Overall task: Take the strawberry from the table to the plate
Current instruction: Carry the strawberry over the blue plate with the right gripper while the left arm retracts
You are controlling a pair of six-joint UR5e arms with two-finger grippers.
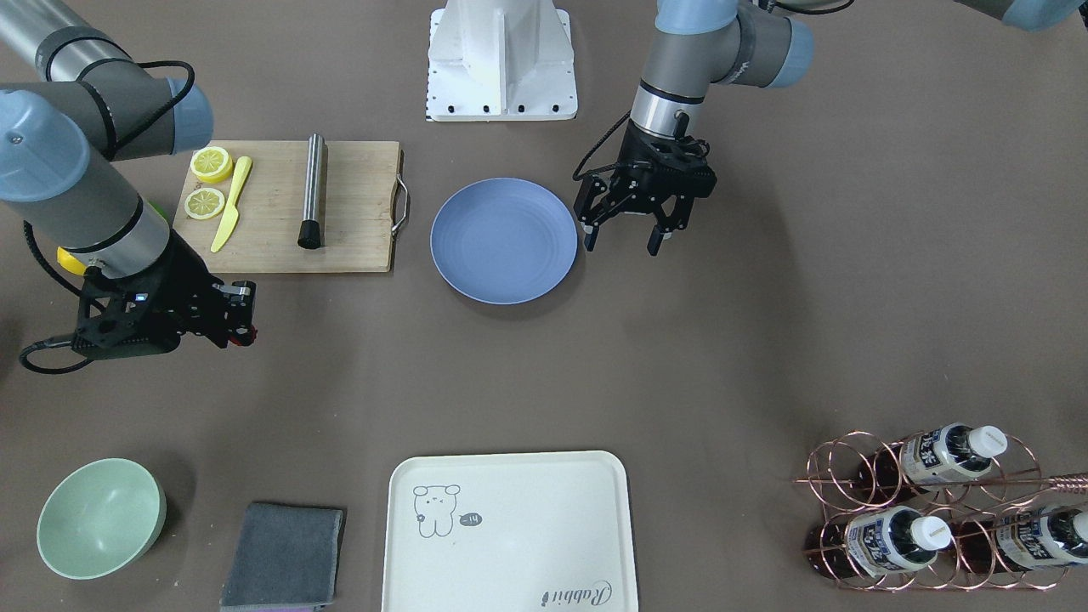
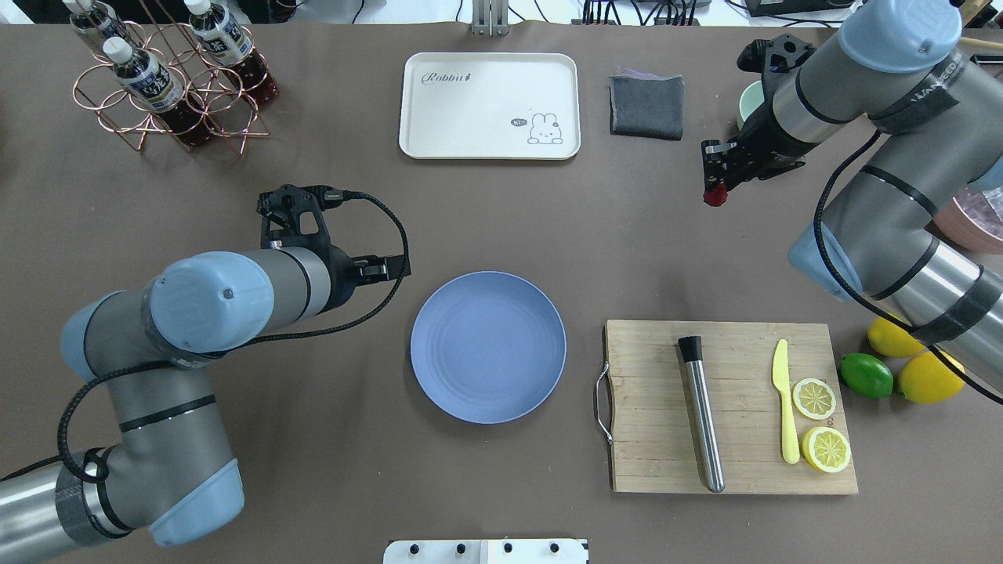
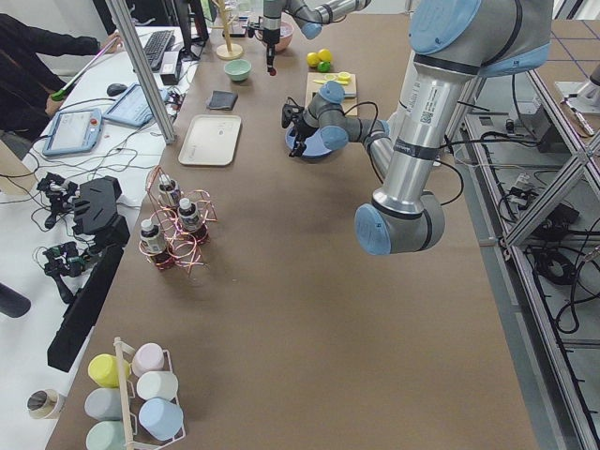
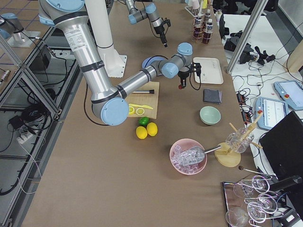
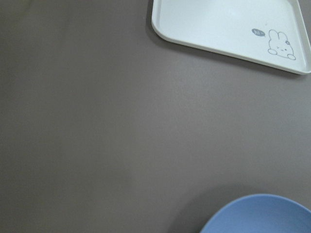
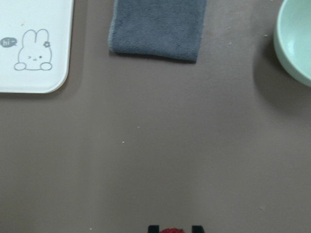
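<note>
Dark-red bumpy strawberry (image 2: 711,197), pinched in right jaws, should lower gently over the round blue-grey plate (image 2: 487,347); left jaws spread.

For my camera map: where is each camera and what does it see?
Front-facing: across the table, facing the robot; both arms.
Overhead: behind the robot, looking down; both arms.
Exterior left: table's left end; left arm nearest.
Exterior right: table's right end; right arm nearest.
Left wrist: down at tray, plate; no claw.
Right wrist: down at tray; right claw, strawberry.
Wrists share the tray.
</note>
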